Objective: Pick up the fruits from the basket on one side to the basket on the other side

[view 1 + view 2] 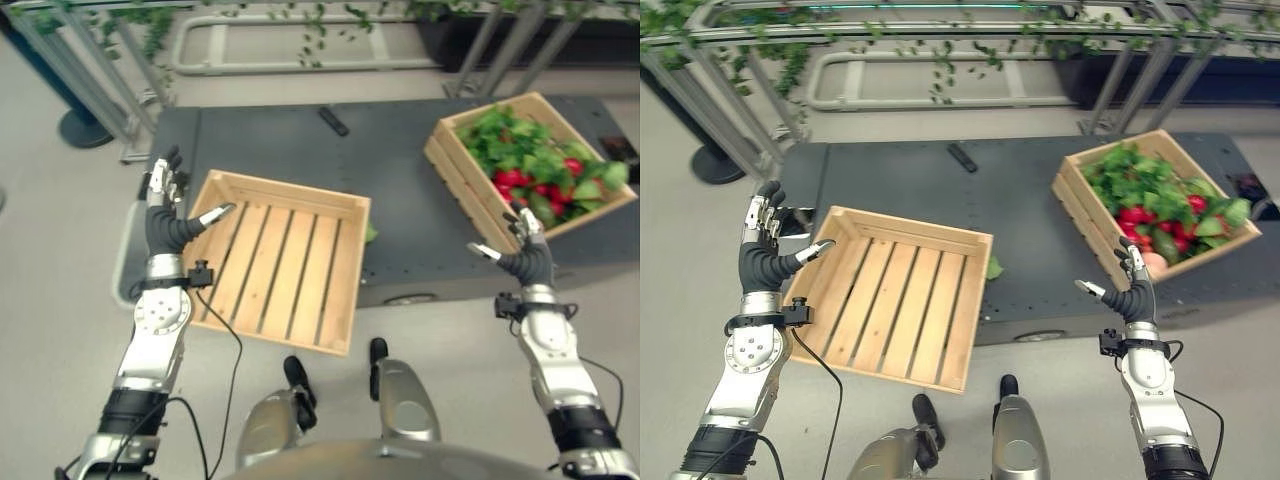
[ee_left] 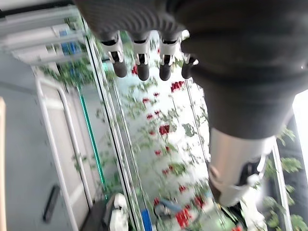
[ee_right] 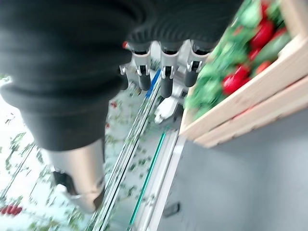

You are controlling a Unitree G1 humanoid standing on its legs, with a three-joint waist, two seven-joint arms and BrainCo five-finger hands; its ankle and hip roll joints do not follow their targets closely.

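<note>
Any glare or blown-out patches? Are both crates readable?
Eye views: even light, no glare on the empty crate or full crate. Left wrist view: backdrop washed bright past the left hand. Right wrist view: pale backdrop past the right hand, crate readable.

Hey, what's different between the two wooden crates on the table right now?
The left crate is empty, its slatted floor bare; the right crate is packed with green leaves and red fruits. The left crate overhangs the table's near edge, while the right crate sits at its far right corner. The left hand is raised by the empty one, the right hand by the full one. Both are pale slatted wood, and both hands are open, holding nothing.
</note>
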